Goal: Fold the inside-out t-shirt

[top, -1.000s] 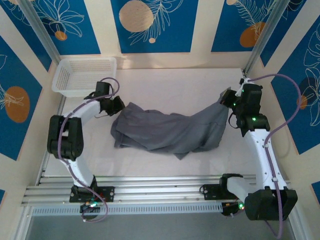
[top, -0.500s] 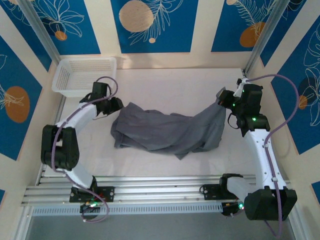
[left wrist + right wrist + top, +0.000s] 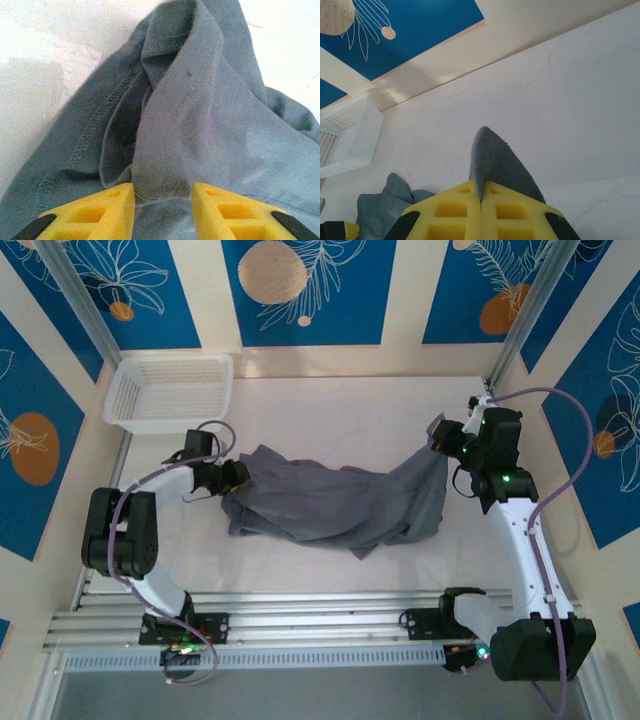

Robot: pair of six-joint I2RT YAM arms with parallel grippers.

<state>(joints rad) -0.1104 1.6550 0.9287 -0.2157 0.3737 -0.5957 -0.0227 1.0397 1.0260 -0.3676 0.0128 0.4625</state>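
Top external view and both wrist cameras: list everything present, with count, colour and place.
t-shirt: one, dark grey, crumpled across the middle of the table between the arms
basket: one, white mesh, far left corner
table: one, white, under everything
wall panels: several, blue with orange circles, around the table
arms: two, white and black, near edge
left hand: yellow fingers, open, astride a fold at the shirt's left end
right hand: yellow fingers, shut on the shirt's right end
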